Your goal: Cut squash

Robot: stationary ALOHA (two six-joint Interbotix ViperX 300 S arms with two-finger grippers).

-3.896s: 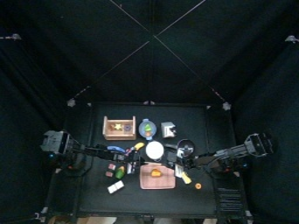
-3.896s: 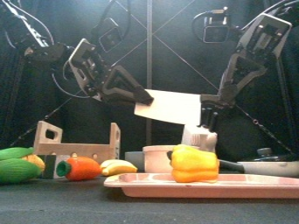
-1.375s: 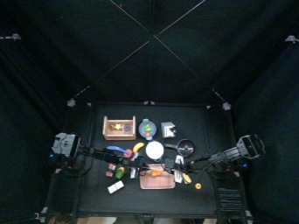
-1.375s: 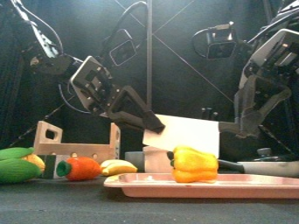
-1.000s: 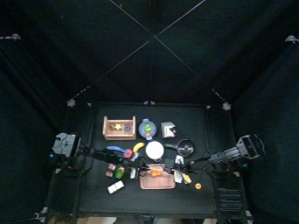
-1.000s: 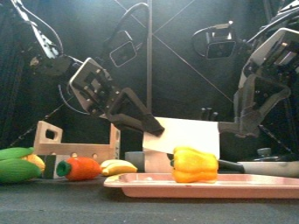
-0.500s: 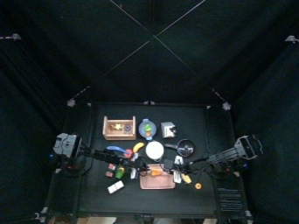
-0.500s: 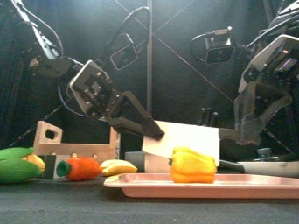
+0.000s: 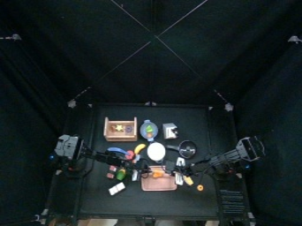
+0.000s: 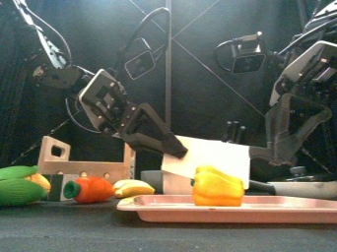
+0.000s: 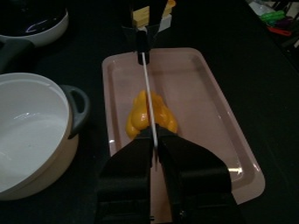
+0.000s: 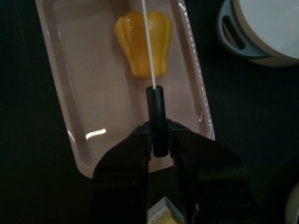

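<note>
Squash [image 11: 149,120] lies on pink tray [image 11: 222,105] mid-worktop. Left hand [image 11: 149,150] is clenched on cleaver [image 10: 215,159], blade edge-down over squash (lined up for cut). Right hand [image 12: 156,140] grips the cleaver's black handle.

white pot [image 11: 30,122] just beside the pink tray [image 11: 228,105]

left arm [image 10: 112,103]: black, boxy jointed links, looped black cables | right arm [image 10: 301,84]: black, bulky segments, cables | both grippers: two flat matte-black jaws
</note>
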